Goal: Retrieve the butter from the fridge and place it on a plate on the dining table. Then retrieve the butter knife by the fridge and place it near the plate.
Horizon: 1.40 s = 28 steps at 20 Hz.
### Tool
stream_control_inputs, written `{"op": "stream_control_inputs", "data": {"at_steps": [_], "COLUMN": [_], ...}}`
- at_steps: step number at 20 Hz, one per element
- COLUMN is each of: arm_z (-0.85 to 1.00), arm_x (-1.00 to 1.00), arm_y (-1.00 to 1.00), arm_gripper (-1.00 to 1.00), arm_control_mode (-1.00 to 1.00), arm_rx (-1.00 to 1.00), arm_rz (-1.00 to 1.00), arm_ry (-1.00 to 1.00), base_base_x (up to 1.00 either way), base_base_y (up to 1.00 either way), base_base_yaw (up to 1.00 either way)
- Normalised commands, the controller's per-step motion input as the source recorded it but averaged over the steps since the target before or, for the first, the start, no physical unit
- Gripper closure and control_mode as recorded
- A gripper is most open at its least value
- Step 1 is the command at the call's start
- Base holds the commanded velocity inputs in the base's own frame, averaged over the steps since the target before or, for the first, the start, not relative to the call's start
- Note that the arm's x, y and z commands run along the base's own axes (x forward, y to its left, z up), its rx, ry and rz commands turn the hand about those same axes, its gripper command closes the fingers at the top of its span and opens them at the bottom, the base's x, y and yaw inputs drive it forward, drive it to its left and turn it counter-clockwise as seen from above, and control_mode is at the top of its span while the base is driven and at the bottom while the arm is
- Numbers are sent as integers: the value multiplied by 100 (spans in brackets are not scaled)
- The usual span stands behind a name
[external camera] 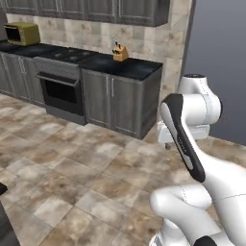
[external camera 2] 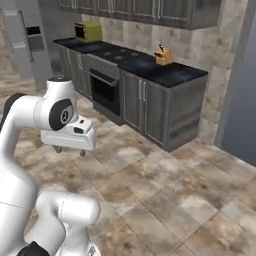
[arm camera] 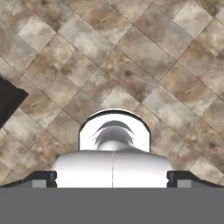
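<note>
The claw (external camera 2: 70, 150) hangs over tiled floor (external camera 2: 165, 200), spread wide and grasping nothing; its fingertips (arm camera: 41, 179) barely peek in at the hand view's lower corners. The fridge (external camera 2: 27, 40) stands far left, cut off by the frame, doors closed, so what it holds is hidden.

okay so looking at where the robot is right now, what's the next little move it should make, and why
Probably drive the base left toward the fridge, which stands far off at the end of the counter. The gripper hangs open and empty over bare floor tiles, with the fridge doors looking closed and out of reach.
</note>
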Motion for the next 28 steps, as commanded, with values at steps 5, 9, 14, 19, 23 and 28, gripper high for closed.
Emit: {"op": "stream_control_inputs", "data": {"at_steps": [5, 9, 14, 19, 23, 28], "arm_z": [0, 0, 0, 0, 0, 0], "arm_x": [0, 0, 0, 0, 0, 0], "arm_y": [0, 0, 0, 0, 0, 0], "arm_gripper": [-100, -100, -100, -100, -100, -100], "arm_control_mode": [100, 100, 100, 100, 100, 100], "arm_rx": [0, 0, 0, 0, 0, 0], "arm_rz": [0, 0, 0, 0, 0, 0], "arm_ry": [0, 0, 0, 0, 0, 0], "base_base_x": [100, 100, 100, 100, 100, 100], "base_base_y": [-6, -22, -41, -41, -14, -31], "base_base_yaw": [54, 45, 31, 31, 34, 29]}}
